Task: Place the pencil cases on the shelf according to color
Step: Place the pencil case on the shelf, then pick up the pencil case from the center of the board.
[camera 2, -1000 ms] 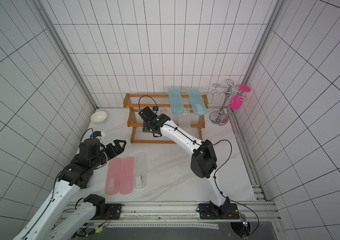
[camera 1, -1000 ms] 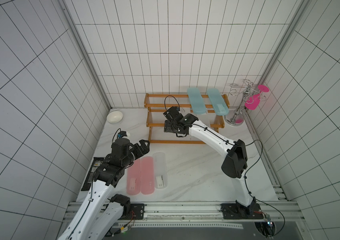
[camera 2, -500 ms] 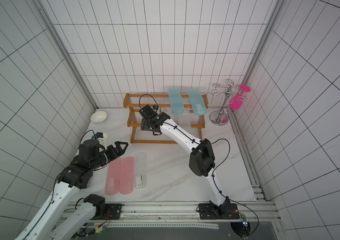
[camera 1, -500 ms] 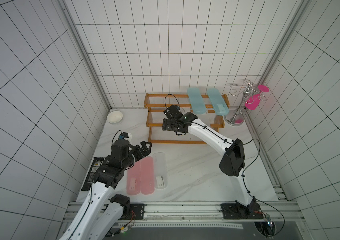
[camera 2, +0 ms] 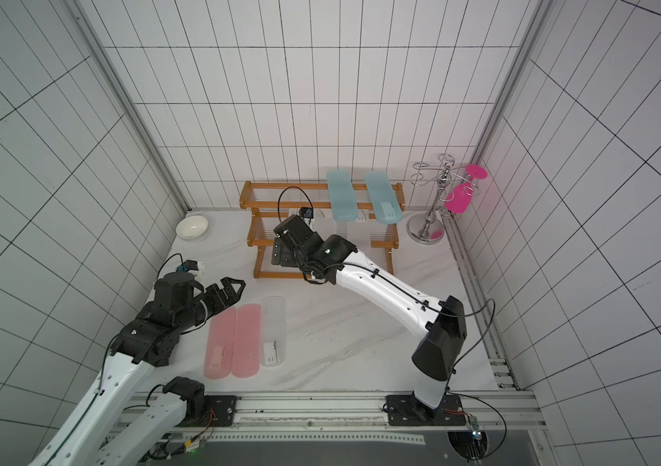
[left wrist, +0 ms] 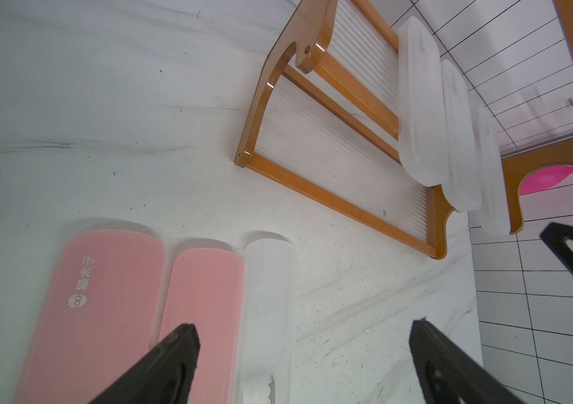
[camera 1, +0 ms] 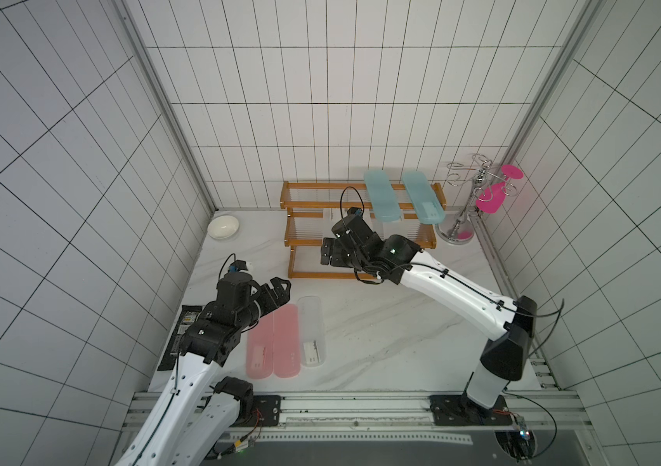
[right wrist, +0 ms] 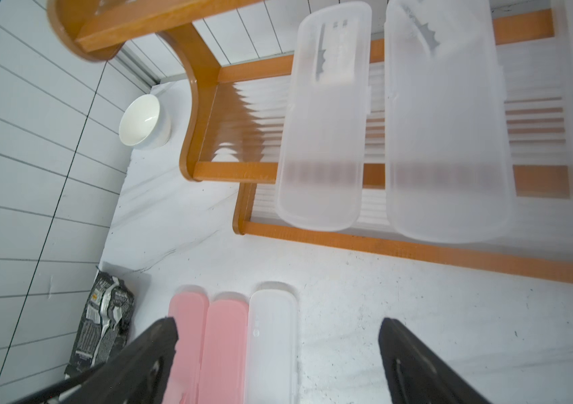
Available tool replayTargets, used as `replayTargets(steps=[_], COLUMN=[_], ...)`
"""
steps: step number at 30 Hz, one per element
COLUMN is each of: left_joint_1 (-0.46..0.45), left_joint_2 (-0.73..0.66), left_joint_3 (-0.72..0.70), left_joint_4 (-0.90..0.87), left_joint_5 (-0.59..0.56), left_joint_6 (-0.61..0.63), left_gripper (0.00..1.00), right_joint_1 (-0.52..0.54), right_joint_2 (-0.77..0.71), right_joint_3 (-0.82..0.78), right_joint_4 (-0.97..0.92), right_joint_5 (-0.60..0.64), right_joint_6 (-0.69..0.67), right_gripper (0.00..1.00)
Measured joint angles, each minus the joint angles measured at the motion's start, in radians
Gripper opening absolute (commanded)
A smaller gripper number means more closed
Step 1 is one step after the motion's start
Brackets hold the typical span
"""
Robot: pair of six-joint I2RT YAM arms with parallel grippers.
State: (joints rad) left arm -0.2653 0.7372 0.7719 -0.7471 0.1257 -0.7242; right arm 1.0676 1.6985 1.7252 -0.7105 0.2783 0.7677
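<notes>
My table (camera 1: 381,343) — white marble.
It carries the shelf (camera 1: 320,276), two pink cases (camera 1: 286,347), one clear case (camera 1: 311,335), bowl (camera 1: 222,227), black packet (camera 1: 183,335) and chrome stand (camera 1: 455,235).

Open worktop (camera 1: 381,322) is seen between the shelf (camera 1: 320,276) and the pink cases (camera 1: 286,343); the shelf's left side is bare.

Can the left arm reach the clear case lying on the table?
Probably yes: the left claw hangs open near the clear case, nothing covers it, and only a pink case lies alongside.
</notes>
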Motion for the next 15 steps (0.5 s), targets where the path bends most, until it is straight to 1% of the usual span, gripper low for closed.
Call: replayTargets(steps=[4, 8, 12, 15], left_joint_1=[0.0, 0.0, 0.0, 0.0], left_joint_2=[-0.023, -0.048, -0.028, -0.025], left_joint_3=[0.006, 0.004, 0.004, -0.008], left_joint_4=[-0.035, -0.082, -0.128, -0.128], left_joint_5=[-0.015, -0.038, -0.047, -0.048], left_joint_6=[-0.002, 0.002, -0.023, -0.068], left_gripper=[0.98, 0.98, 0.98, 0.98], right_joint_1=[0.1, 0.185, 0.292, 0.373], right_joint_2=[-0.15, -0.241, -0.232, -0.173], right_joint_3=[-0.246, -0.465, -0.612, -0.634], right_joint_4=[0.038, 0.051, 0.062, 0.07], right_joint_5=[0.039, 0.05, 0.056, 0.06], right_joint_6=[0.023, 0.085, 0.173, 0.223], right_gripper=[0.94, 0.93, 0.94, 0.95])
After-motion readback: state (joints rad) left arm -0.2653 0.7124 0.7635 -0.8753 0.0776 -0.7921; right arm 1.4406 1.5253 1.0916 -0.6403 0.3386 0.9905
